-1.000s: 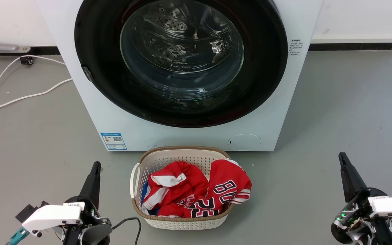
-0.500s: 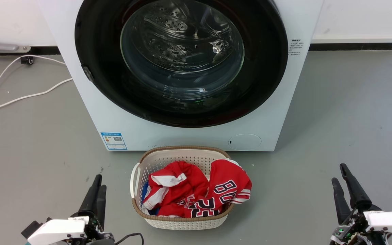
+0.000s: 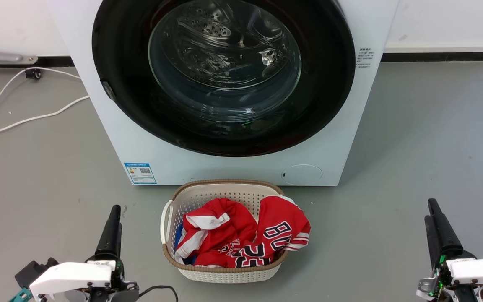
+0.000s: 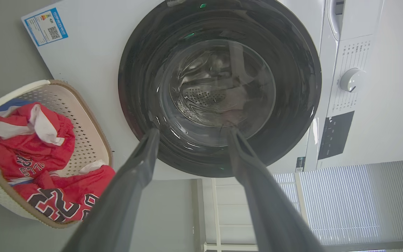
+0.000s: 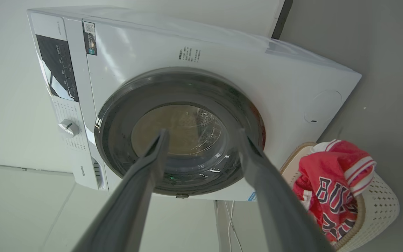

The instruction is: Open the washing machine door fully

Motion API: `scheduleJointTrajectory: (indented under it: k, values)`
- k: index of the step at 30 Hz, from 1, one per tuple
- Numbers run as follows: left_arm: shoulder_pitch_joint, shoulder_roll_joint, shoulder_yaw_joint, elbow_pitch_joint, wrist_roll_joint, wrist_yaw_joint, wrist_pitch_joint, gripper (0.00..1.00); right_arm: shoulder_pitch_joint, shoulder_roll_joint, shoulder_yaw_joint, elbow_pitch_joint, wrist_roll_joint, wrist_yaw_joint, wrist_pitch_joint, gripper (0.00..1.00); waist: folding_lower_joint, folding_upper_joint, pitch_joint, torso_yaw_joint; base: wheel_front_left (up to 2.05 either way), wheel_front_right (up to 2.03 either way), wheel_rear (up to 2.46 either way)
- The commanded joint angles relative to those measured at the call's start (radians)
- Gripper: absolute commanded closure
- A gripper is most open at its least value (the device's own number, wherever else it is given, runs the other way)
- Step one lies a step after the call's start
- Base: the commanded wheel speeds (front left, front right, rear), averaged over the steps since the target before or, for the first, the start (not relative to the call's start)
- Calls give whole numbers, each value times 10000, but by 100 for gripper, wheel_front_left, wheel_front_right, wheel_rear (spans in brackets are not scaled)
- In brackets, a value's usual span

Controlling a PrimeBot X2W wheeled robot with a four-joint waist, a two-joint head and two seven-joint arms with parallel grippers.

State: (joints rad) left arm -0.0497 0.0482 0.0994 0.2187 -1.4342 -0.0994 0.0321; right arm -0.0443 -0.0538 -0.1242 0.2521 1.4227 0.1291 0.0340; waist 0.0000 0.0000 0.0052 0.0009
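Washing machine point(image 3: 233, 170) is dead ahead in the head view, white front facing the robot. Washing machine door point(image 3: 224, 71) looks shut, black ring flush on the machine's front, steel drum visible through the glass bowl. Small latch tab point(image 3: 107, 90) on the door rim, on the machine's left-hand edge as the head view sees it.

Left gripper point(image 4: 192, 132): fingers apart, nothing between them, well short of the machine, off its lower left corner in the head view. Its wrist view looks straight at the door.

Right gripper point(image 5: 202, 132): fingers apart too, empty, well short of the machine, out past its lower right corner. Neither gripper touches the door.

Blue label point(image 3: 140, 173) low on the machine's front left, round flap point(image 3: 301, 174) low on its front right. Control knob point(image 4: 352, 79) on the machine's panel above the door.

Laundry basket point(image 3: 224, 274) on the floor just in front of the machine, centred, red jerseys point(image 3: 266, 235) inside. White cable point(image 3: 27, 119) on the floor left of the machine.
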Motion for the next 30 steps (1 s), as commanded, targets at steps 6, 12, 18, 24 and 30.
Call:
scheduleJointTrajectory:
  k: [6,12,18,24,30]
  values:
    - [-7,23,-301,-564,1645,498,-306,0,37,-16,8,-814,-1915,16,-326,0,0,0,11,3,0,0,0]
    - [75,23,-542,-894,3021,921,-548,0,201,-12,254,-1369,-3550,17,-567,0,0,0,12,12,0,0,0]
    - [176,24,-726,-1057,4313,1237,-772,0,369,-8,425,-1723,-4927,17,-793,0,0,0,0,20,0,0,0]
    - [288,24,-924,-1203,5420,1462,-983,0,533,-4,526,-1945,-6152,18,-1004,0,0,0,-13,26,0,0,0]
    - [364,25,-1110,-1336,6420,1629,-1182,0,639,0,590,-2129,-7231,18,-1200,0,0,0,-8,37,0,0,0]
